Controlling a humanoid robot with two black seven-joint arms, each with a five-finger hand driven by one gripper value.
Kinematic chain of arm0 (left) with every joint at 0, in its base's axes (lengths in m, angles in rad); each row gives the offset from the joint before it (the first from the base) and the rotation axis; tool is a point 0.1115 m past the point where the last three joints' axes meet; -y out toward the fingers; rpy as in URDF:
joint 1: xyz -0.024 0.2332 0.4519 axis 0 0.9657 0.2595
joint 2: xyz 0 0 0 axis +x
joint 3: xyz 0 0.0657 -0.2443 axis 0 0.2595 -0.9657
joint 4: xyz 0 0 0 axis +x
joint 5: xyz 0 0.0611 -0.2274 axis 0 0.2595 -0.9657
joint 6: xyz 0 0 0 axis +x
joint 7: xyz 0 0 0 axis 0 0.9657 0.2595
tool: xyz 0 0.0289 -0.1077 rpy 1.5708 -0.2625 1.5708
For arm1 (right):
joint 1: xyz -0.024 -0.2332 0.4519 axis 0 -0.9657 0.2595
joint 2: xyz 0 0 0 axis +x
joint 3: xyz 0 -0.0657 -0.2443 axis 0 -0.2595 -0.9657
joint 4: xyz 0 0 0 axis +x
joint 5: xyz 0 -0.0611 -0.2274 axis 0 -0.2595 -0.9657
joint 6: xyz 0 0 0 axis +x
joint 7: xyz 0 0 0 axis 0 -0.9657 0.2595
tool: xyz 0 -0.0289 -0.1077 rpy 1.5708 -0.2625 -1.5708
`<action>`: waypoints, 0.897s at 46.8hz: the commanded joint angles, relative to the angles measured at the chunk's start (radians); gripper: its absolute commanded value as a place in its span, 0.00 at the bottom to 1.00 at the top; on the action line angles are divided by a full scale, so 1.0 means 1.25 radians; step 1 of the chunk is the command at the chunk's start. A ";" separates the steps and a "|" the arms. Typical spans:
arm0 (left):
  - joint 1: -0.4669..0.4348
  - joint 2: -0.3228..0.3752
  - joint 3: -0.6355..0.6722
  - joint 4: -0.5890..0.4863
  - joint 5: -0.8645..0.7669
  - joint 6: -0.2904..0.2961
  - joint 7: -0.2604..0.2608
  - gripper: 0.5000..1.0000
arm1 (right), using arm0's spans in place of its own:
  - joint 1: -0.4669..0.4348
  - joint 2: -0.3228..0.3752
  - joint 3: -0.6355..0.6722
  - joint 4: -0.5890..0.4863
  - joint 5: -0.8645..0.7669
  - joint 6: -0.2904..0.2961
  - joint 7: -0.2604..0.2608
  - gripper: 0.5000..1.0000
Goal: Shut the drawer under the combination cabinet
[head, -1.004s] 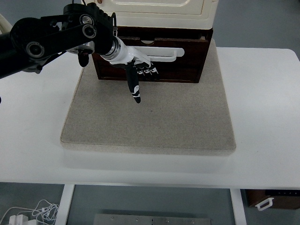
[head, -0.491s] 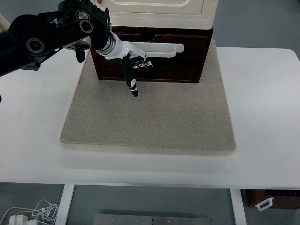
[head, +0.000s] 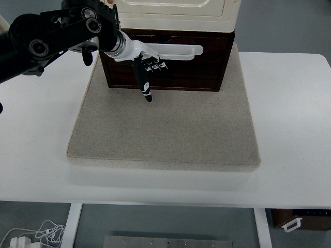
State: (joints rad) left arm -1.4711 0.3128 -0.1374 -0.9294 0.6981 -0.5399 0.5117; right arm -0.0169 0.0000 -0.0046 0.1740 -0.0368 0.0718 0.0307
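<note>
Pushed further toward the cabinet than a moment ago, the left hand [head: 146,67] now sits higher in the view, and the dark wooden drawer [head: 170,64] shows less of its top edge beneath the cream cabinet [head: 176,13] than it did a second earlier. Its knuckles lie against the drawer front just below the long white handle [head: 178,50], three fingers curled under, while one black finger [head: 144,85] points straight down toward the mat. It grasps nothing; the hand is mostly clenched, pressing the wood rather than holding the handle.

Dark brown, the drawer forms the bottom layer of the combination cabinet and stands at the far side of a square grey felt mat [head: 165,129], its front nearly flush with the cream body above. Beneath the mat is the white table [head: 295,129]. From the left edge the black left arm [head: 46,39] reaches across to the drawer's left half. At the bottom left, under the table, white cables [head: 31,235] lie on the floor.
</note>
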 commanded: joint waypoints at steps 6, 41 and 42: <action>0.002 -0.001 -0.008 -0.012 -0.001 -0.010 -0.004 0.99 | 0.000 0.000 0.000 0.001 0.000 0.000 0.000 0.90; 0.016 -0.044 -0.230 -0.036 -0.068 -0.036 -0.268 1.00 | 0.000 0.000 -0.001 -0.001 0.000 -0.001 0.000 0.90; 0.017 -0.044 -0.241 -0.036 -0.070 -0.034 -0.271 1.00 | 0.000 0.000 0.000 -0.001 0.000 0.000 0.000 0.90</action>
State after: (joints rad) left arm -1.4503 0.2578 -0.3946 -0.9763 0.6266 -0.5846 0.1930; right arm -0.0168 0.0000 -0.0048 0.1739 -0.0371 0.0714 0.0307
